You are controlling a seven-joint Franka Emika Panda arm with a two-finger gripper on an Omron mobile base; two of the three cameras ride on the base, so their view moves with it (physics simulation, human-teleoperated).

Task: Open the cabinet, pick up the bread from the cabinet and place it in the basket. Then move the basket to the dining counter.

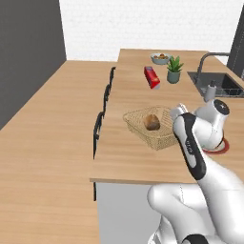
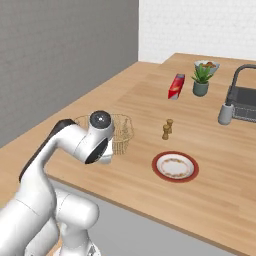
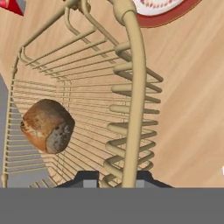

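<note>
We see the basket (image 1: pixel 151 126) held above the dining counter (image 1: pixel 128 157), close to its near edge, with the bread (image 1: pixel 152 122) lying inside it on the wire floor. The gripper (image 3: pixel 114 180) is clamped on the basket's right-hand rim (image 3: pixel 133 87), its two fingertips (image 3: pixel 87 178) pressed to either side of the tan wire, so the bread (image 3: pixel 47 126) lies just left of and a little beyond the jaws, apart from them. To the right of the basket we note a red-rimmed plate (image 2: pixel 175 166), with a pair of small shakers (image 2: pixel 167 129) farther back.
</note>
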